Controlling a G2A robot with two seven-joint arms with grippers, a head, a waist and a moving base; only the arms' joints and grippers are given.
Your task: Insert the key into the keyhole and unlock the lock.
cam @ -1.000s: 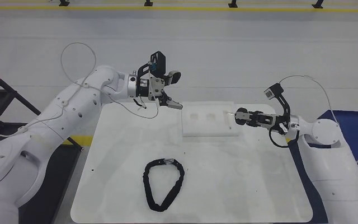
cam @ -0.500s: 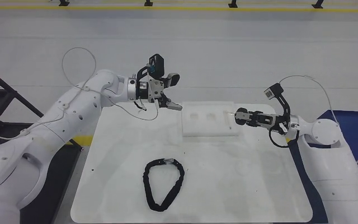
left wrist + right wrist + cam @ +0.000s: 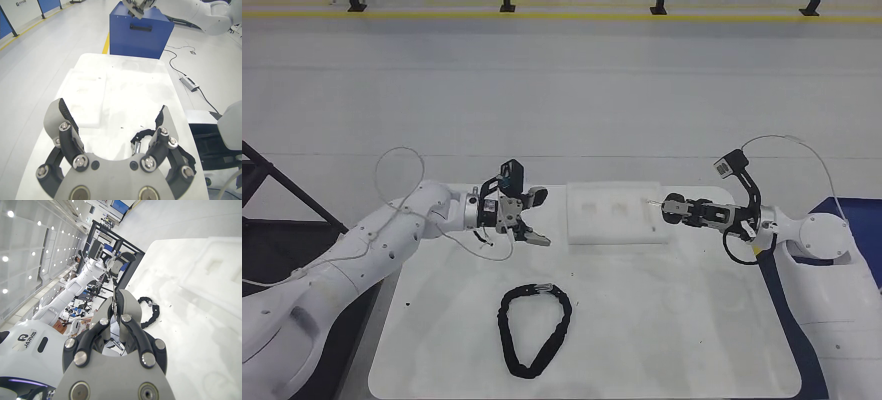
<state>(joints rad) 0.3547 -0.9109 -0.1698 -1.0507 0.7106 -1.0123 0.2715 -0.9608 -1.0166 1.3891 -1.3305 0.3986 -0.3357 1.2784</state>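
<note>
The lock [image 3: 533, 329] is a black fabric-covered chain loop with a metal body [image 3: 539, 290], lying on the white table [image 3: 672, 330] near its front left. My left gripper [image 3: 539, 218] hangs open over the table's left part, behind the lock; in the left wrist view the open left gripper [image 3: 113, 108] has the lock's metal end [image 3: 137, 146] beside one finger. My right gripper [image 3: 667, 207] is at the right end of the foam block [image 3: 614, 213]. It is shut on the small key [image 3: 114, 305], which sits between the right gripper's [image 3: 115, 298] pads.
The white foam block [image 3: 85, 94] with shallow cut-outs lies at the table's far middle. A blue cabinet [image 3: 140, 36] stands off the table's right end. Bare tabletop spreads between the lock and the right arm.
My left arm has dropped and swung toward the lock, from above the table's far-left corner to a place still well above the table. Its gripper stays open. The right arm has not moved.
</note>
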